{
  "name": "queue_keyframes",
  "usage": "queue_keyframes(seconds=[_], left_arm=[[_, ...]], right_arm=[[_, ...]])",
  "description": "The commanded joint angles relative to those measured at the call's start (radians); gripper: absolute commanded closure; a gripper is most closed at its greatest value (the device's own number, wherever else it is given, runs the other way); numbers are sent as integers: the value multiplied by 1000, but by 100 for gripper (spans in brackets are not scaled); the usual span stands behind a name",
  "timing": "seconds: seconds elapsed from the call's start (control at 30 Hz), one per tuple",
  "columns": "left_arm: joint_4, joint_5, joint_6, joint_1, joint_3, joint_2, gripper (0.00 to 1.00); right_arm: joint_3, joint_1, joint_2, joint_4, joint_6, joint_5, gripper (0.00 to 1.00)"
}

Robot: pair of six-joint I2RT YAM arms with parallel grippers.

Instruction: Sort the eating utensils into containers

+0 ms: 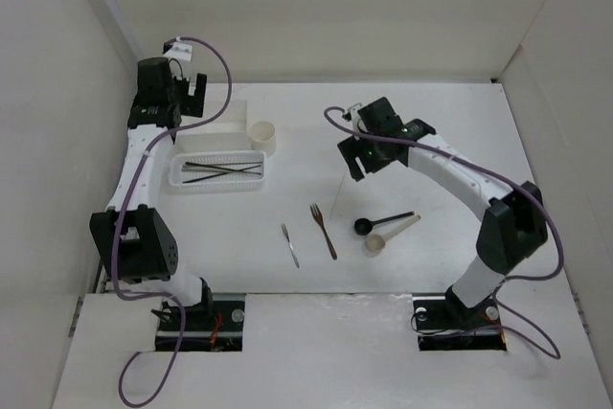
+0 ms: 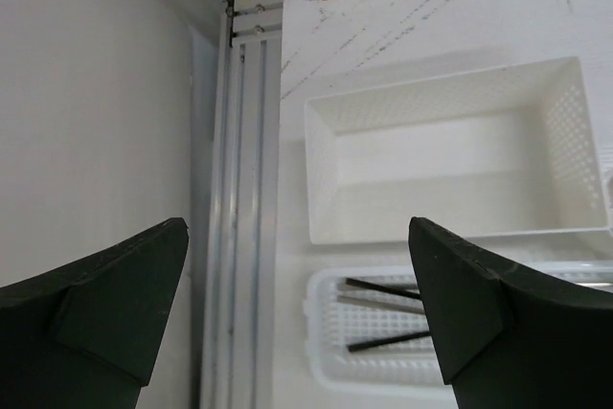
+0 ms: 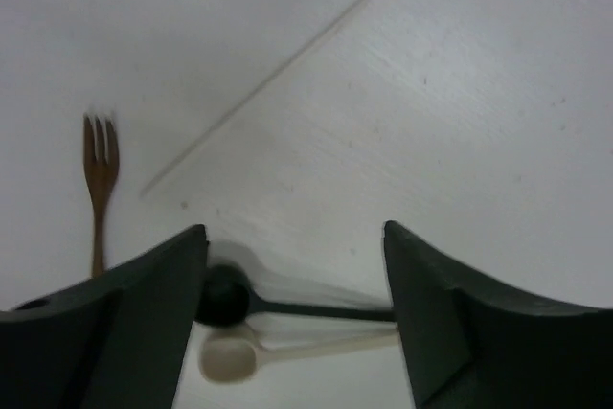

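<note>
Top external: left claw (image 1: pixel 194 91) near box (image 1: pixel 233 114); tray (image 1: pixel 177 179) with dark chopsticks (image 1: pixel 222 170); cup (image 1: pixel 264 134) beside. Grey fork (image 1: pixel 290 245), brown fork (image 1: pixel 323 230), black spoon (image 1: pixel 383 221) and beige spoon (image 1: pixel 388 237) loose on counter (image 1: pixel 431 141), near right claw (image 1: pixel 366 162).
Left wrist: claw wide, empty; box and tray beyond it.
Right wrist: claw wide, empty; pale chopstick (image 3: pixel 273 79) on counter beyond it, spoons side by side between its fingers.

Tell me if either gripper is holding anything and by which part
Nothing is held. The left gripper and the right gripper are both open and empty.
</note>
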Motion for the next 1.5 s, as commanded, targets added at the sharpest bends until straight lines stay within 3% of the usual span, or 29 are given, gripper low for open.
queue_keyframes(seconds=[0.0, 0.03, 0.13, 0.27, 0.47, 0.57, 0.77, 0.97, 1.03, 1.07, 1.13, 1.17, 1.3, 1.47], left_arm=[[-92, -45, -242, 0, -10, -104, 0], [-92, -60, -261, 0, -33, -140, 0], [-102, -119, -287, 0, -131, -198, 0], [-149, -145, -307, 0, -170, -298, 0], [-181, -111, -322, -19, -208, -361, 0], [-170, -157, -301, -65, -208, -372, 0], [-159, -202, -276, -129, -208, -381, 0], [-136, -229, -265, -138, -208, -370, 0], [-136, -229, -265, -138, -208, -370, 0], [-136, -229, -265, -138, -208, -370, 0], [-136, -238, -265, -138, -208, -370, 0], [-136, -239, -265, -147, -208, -370, 0], [-136, -260, -236, -147, -199, -370, 0], [-148, -253, -227, -158, -208, -370, 0]], right_arm=[[159, 0, 113, 56, 232, 78, 22], [170, 0, 173, 73, 344, 46, 35], [199, 31, 249, 134, 478, 41, 36], [253, 51, 362, 50, 660, 222, 38], [259, 51, 390, 82, 669, 300, 38], [313, 51, 463, -11, 707, 300, 38], [193, 51, 464, 54, 752, 198, 42], [251, 73, 537, 4, 770, 168, 45], [262, 73, 549, 4, 770, 168, 49], [262, 73, 549, 4, 770, 156, 59], [236, 73, 559, 18, 770, 124, 67], [224, 73, 559, 28, 770, 109, 78], [185, 73, 559, 64, 781, 82, 100], [129, 54, 511, 143, 781, 81, 100]])
